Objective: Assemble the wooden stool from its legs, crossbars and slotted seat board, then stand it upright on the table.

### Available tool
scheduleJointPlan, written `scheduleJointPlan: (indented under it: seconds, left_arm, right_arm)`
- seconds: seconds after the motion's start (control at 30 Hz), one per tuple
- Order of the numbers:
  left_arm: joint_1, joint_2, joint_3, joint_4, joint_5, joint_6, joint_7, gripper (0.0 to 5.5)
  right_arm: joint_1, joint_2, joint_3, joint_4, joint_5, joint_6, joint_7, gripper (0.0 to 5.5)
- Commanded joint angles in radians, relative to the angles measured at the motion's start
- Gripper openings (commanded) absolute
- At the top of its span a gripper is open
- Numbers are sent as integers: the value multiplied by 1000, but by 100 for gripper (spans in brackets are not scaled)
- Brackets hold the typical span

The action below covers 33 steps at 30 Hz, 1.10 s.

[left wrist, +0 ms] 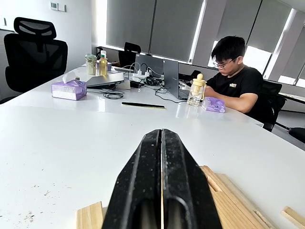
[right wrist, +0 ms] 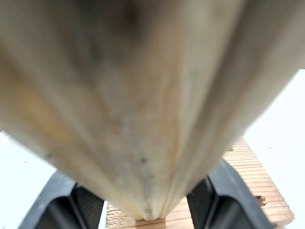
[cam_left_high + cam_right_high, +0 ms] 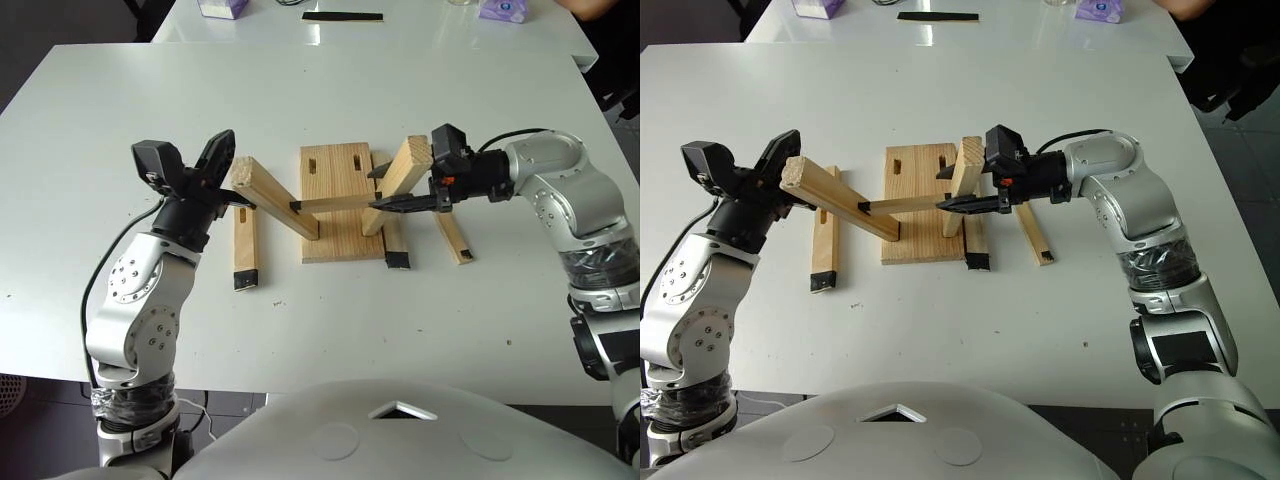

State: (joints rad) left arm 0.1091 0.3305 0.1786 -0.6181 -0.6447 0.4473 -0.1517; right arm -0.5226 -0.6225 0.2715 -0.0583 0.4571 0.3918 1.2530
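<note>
Your left gripper (image 3: 224,142): fingers pressed together, beside left leg's (image 3: 275,195) raised end; leg slants from upper left to lower right. Your right gripper (image 3: 393,203) pinches right leg (image 3: 405,165), top tilted toward upper right.

Office meeting area. Evidence: long white tables (image 3: 100,120); black swivel chair (image 1: 35,50) at far left; laptop (image 1: 174,78) and cables (image 1: 114,94) on the far table; tissue box (image 1: 69,89); tall windows with grey blinds (image 1: 131,24)
</note>
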Motion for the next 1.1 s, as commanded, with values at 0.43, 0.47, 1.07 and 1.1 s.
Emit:
scheduleJointPlan:
  seconds: [0.43, 0.47, 1.07, 1.1]
  left_arm:
    - [50, 51, 169, 80, -54, -54, -132, 0]
    - [45, 53, 174, 93, -50, -57, -134, 0]
    - [329, -56, -103, -254, 379, 30, 208, 0]
    - [301, -48, -145, -261, 416, 42, 212, 0]
  right_arm:
    - [116, 7, -121, -132, 20, 96, -109, 327]
    - [128, 4, -130, -148, 23, 108, -123, 327]
    - [681, 323, -279, -682, -276, 334, -1103, 198]
    - [687, 380, -225, -728, -316, 349, -1177, 185]
